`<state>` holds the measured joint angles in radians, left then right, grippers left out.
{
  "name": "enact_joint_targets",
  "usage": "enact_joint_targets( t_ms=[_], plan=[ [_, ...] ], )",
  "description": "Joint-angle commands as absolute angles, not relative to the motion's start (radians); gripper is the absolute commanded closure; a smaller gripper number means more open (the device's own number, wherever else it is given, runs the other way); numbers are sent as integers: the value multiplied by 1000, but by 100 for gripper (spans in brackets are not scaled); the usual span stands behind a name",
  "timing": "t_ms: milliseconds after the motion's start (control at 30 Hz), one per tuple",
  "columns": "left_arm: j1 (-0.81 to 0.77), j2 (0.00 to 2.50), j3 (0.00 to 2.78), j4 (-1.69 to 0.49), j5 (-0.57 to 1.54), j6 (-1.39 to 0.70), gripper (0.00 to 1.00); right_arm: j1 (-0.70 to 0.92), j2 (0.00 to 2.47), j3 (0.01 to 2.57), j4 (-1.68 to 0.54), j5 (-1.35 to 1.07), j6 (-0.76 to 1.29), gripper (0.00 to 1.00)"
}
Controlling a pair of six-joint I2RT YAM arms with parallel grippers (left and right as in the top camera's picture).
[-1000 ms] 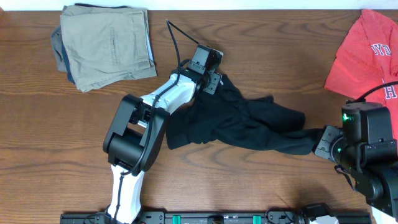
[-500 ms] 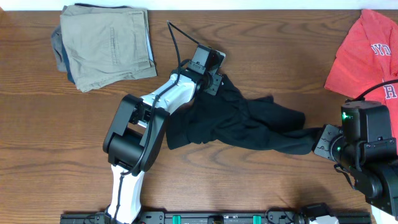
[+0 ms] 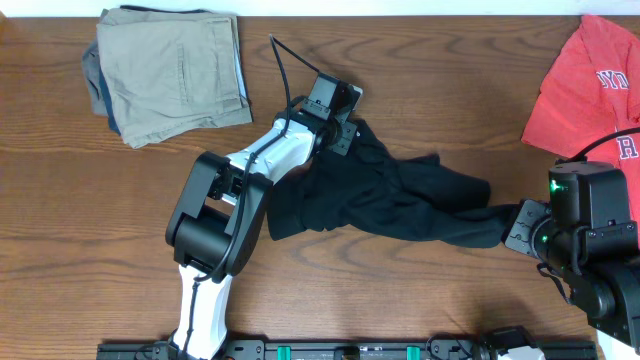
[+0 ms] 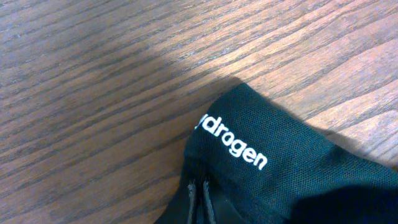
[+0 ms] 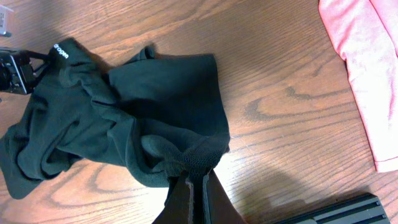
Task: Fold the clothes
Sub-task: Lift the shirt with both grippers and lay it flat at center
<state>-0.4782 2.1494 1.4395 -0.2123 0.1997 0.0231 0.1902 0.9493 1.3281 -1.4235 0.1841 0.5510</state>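
My left end effector and right end effector each clench opposite ends of the crumpled black fabric garment.

tabletop free left — pile, red tee crowd corners

Left arm stretches forward, right arm sits tucked near its base, both jaws pinched closed
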Motion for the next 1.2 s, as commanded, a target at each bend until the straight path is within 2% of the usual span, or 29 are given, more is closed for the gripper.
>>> enact_joint_targets(
  t_ms=[0, 333, 533, 800, 1000, 1167],
  plan=[
    [-478, 2169, 1426, -215, 202, 22, 94, 184, 949, 1325, -1420, 206, 545, 99],
    [-473, 1987, 1426, -349, 191, 22, 94, 184, 949, 1325, -1407, 206, 545, 99],
    [-472, 1730, 1426, -504, 186, 22, 94, 183, 949, 1325, -1407, 206, 545, 99],
    [-472, 1400, 1426, -793, 49, 20, 94, 183, 948, 1326, -1406, 207, 545, 99],
    [-472, 1161, 1426, -981, -13, -93, 94, 183, 941, 1332, -1391, 206, 545, 99],
    [-472, 913, 1426, -1044, -56, -178, 94, 183, 932, 1365, -1388, 225, 543, 99]
  ],
)
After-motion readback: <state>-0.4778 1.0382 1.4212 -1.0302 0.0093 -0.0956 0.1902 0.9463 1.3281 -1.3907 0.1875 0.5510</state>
